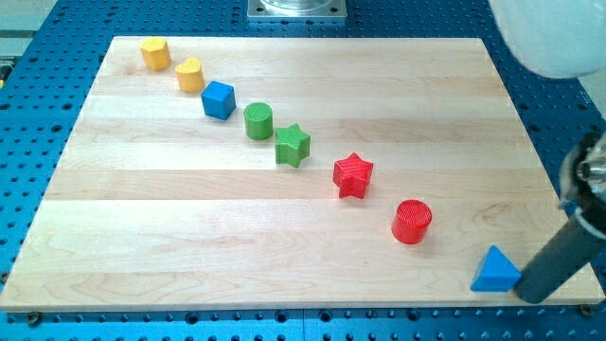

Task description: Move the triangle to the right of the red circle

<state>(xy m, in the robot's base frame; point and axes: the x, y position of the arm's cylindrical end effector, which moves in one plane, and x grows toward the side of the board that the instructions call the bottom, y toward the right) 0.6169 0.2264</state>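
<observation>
A blue triangle (494, 270) lies near the board's bottom right corner. A red circle (412, 222) stands up and to the left of it, clearly apart. My tip (526, 294) is at the lower end of the dark rod, which comes in from the view's right. The tip sits just right of and below the triangle, touching or almost touching its right edge.
A diagonal row of blocks runs from the top left toward the red circle: a yellow block (155, 53), a yellow heart (190, 74), a blue cube (218, 99), a green cylinder (258, 121), a green star (293, 145) and a red star (353, 174). The wooden board (142, 256) lies on a blue perforated table.
</observation>
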